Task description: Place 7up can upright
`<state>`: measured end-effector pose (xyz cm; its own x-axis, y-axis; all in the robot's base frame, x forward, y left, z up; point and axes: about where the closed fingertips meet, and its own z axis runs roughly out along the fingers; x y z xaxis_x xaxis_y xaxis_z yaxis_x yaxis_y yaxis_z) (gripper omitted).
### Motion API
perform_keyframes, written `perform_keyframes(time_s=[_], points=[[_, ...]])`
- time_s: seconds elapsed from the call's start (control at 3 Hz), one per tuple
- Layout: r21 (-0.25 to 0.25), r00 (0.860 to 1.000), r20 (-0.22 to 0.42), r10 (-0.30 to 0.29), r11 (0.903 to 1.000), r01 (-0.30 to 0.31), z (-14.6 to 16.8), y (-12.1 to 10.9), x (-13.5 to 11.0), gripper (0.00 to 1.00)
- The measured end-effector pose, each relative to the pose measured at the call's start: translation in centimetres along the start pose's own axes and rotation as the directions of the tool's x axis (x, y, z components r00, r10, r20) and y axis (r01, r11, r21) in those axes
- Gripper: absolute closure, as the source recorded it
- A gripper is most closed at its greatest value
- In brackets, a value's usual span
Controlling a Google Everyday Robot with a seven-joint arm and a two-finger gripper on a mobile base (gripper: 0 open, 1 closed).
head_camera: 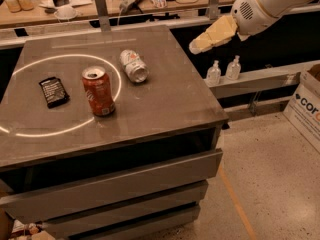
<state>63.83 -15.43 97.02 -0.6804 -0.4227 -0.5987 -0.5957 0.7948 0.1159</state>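
Note:
The 7up can [133, 65], pale silver-white with greenish print, lies on its side on the grey table top [165, 99], toward the back middle. A red-orange soda can [98, 91] stands upright to its front left. My gripper [197, 45] hangs in the air past the table's right back corner, to the right of the 7up can and well apart from it. It holds nothing that I can see.
A black snack packet [54, 91] lies on the table's left. A bright ring of light circles the left half of the top. Two small clear bottles [223, 70] stand on a shelf to the right. A cardboard box [306, 106] sits at far right. A cluttered bench runs behind.

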Motion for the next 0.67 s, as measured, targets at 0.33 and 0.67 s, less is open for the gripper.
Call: perform_keyframes(time_s=[0.33, 0.67], points=[[-0.011, 1.0, -0.01, 0.004, 0.9999, -0.004, 0.7, 0.2, -0.5, 0.0], [-0.043, 0.999, -0.034, -0.025, 0.9988, 0.024, 2.8, 1.9, -3.0, 0.0]])
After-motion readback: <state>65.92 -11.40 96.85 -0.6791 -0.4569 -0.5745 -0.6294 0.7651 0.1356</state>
